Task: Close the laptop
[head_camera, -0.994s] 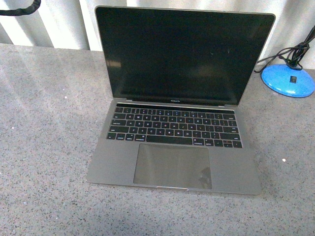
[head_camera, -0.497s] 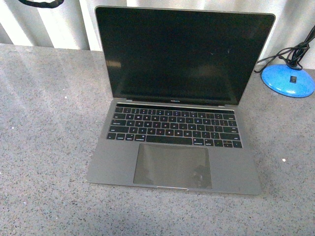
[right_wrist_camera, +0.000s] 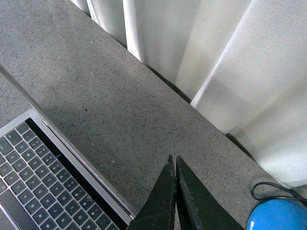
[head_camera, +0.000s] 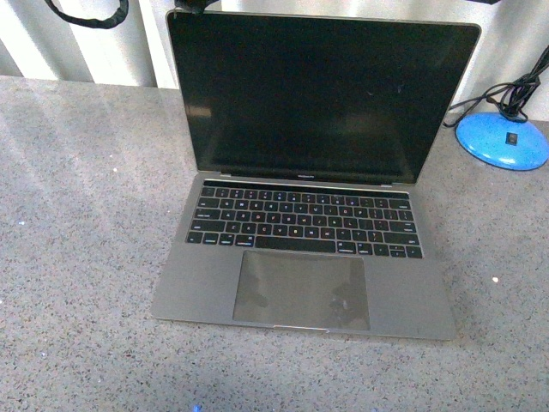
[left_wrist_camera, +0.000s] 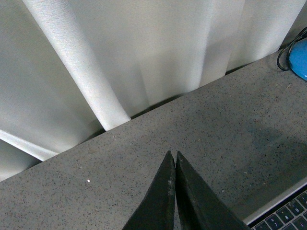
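Left claw [left_wrist_camera: 173,158] pinched shut, empty, over bare tabletop [left_wrist_camera: 120,158] beside a keyboard corner. Right claw [right_wrist_camera: 173,162] likewise shut and empty, near the laptop's other side. Only the wrist views show the tips. Front view gives the whole laptop [head_camera: 300,219]: open, screen upright, mid-tabletop. Wide free room on its left. Blue lamp base [head_camera: 502,142] near its right rear corner, not touching. Curtain [left_wrist_camera: 144,48] hangs at the back edge.

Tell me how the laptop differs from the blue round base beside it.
The laptop is grey and rectangular; the blue base is round and domed. The laptop stands open, screen raised; the base lies low with a black cable running to it. Both rest on the speckled table.
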### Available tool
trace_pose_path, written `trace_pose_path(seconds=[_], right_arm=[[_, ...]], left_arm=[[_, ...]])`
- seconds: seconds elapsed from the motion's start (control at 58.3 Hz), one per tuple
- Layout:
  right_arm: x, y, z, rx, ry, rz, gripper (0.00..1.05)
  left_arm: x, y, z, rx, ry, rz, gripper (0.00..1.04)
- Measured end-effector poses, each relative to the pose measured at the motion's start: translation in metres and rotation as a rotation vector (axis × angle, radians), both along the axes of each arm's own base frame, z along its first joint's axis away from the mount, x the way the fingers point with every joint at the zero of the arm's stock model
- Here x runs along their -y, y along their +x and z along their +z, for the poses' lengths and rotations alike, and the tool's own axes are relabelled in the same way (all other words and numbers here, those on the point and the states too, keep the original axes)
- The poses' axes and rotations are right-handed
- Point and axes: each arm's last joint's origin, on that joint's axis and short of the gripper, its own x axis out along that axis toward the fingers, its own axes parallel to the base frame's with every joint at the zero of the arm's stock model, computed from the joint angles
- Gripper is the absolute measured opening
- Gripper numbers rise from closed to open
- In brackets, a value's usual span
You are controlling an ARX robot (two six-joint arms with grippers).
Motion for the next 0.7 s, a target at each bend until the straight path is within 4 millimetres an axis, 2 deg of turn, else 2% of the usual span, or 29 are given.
trace_pose_path(seconds=[0.291,0.703], right_arm=[[-0.005,-0.004,-0.014,-0.029,0.027,-0.006,0.01],[-0.012,-0.012,-0.019,-0.034,0.039,0.005,0.01]], left_arm=[[0.0,0.0,-0.001,-0.013,0.001,0.002,0.04],[-0.002,-0.007,-0.006,-0.049,-0.007,0.014,0.04]])
